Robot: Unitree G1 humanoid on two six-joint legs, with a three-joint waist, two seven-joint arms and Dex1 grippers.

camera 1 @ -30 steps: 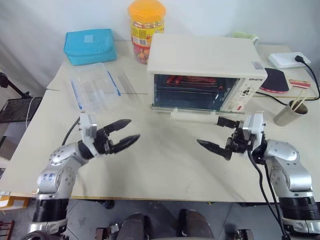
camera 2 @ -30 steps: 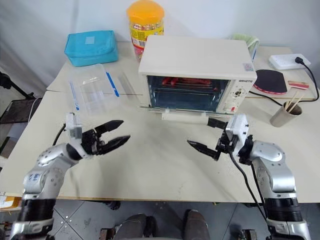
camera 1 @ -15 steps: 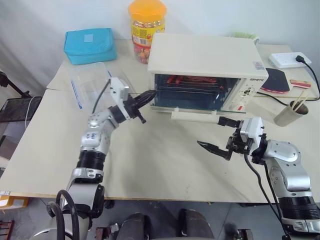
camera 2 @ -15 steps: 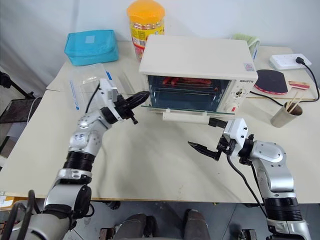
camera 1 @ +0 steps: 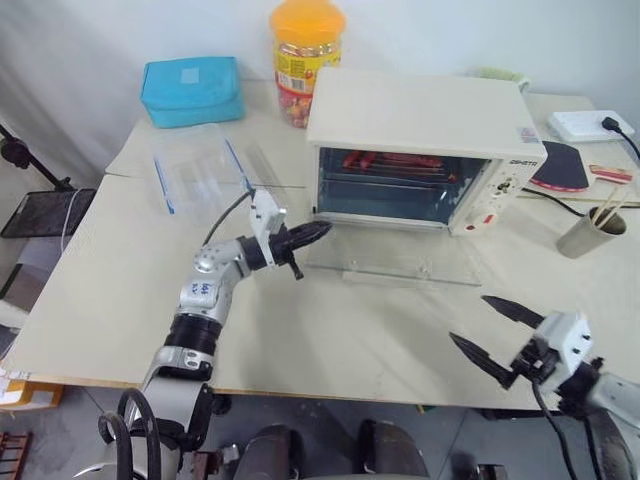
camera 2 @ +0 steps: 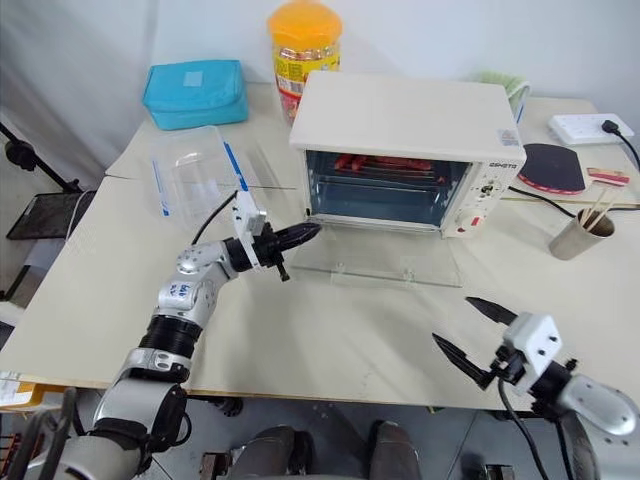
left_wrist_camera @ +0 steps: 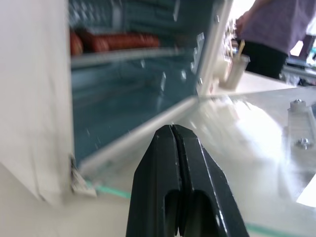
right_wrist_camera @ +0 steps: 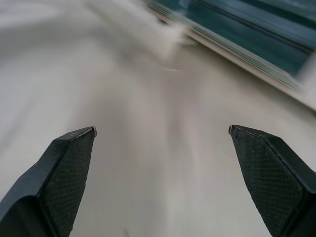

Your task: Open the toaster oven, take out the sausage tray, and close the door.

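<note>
The cream-white toaster oven [camera 1: 420,110] stands at the back middle of the table. Its glass door [camera 1: 400,262] lies folded down flat on the table, white bar handle toward me. Red sausages [camera 1: 385,160] lie high inside the oven; their tray [left_wrist_camera: 123,52] shows as a thin metal edge. My left gripper [camera 1: 320,229] is shut on nothing, its tips just over the door's left rear corner, by the oven's left front edge. Near the table's front right edge, my right gripper [camera 1: 468,318] is open and empty, well short of the door.
A clear plastic box with blue clips [camera 1: 200,170] lies left of the oven, a blue pouch [camera 1: 192,90] and an orange-lidded jar [camera 1: 307,45] behind it. Right of the oven are a paddle [camera 1: 560,165], a cup with sticks [camera 1: 592,232] and a person [left_wrist_camera: 276,24].
The door has dropped from ajar to flat on the table. My left gripper shut and moved up to the oven's left front corner. My right gripper drew back to the near right edge.
</note>
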